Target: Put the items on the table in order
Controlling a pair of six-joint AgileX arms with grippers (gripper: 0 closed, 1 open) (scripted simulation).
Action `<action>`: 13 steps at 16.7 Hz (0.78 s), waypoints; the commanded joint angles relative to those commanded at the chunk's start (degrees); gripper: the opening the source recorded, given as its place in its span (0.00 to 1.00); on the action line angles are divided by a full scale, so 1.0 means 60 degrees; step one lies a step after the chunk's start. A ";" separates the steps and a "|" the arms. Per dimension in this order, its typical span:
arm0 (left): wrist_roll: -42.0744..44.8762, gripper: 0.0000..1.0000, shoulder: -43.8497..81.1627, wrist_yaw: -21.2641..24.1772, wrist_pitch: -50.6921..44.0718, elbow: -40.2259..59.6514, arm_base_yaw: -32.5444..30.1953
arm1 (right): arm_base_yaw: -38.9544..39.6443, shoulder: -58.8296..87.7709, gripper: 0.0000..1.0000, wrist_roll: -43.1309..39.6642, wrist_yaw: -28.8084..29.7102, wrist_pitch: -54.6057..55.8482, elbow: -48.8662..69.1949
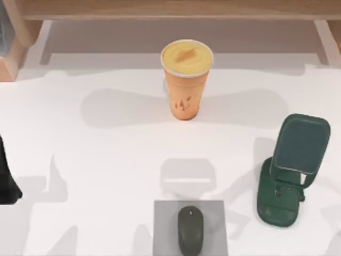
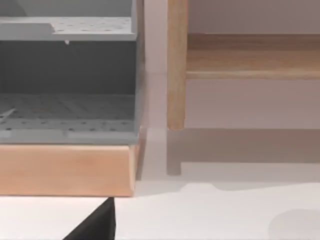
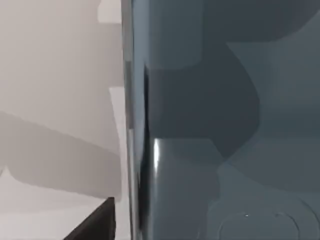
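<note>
**Tabletop inspection: cup, mouse and phone stand positions**

The orange drink cup with yellow lid [image 1: 186, 80] stands upright at the far middle of the wide white tabletop [image 1: 106, 160], just in front of the light wooden shelf [image 1: 176, 9]. The small dark olive-grey computer mouse [image 1: 190, 231] lies on the flat grey square pad [image 1: 165, 234] at the near edge, centre. The empty dark green phone stand [image 1: 276, 202] sits at the right side, well apart from the cup.

My left arm [image 1: 6, 178] sits at the tabletop's left edge; whether its end effector is apart or together I cannot tell. My left wrist view faces the shelf and a grey perforated bin [image 2: 67, 80]. My right wrist view looks closely at the phone stand; my right end effector's state I cannot tell.
</note>
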 joint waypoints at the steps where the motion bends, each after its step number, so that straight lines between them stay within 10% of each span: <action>1: 0.0000 1.00 0.0000 0.0000 0.0000 0.0000 0.0000 | 0.0001 0.0132 1.00 0.0002 0.0001 0.0238 -0.0132; 6: 0.0000 1.00 0.0000 0.0000 0.0000 0.0000 0.0000 | -0.0001 0.0244 1.00 0.0000 0.0001 0.0409 -0.0231; 13: 0.0000 1.00 0.0000 0.0000 0.0000 0.0000 0.0000 | -0.0001 0.0244 0.47 0.0000 0.0001 0.0409 -0.0231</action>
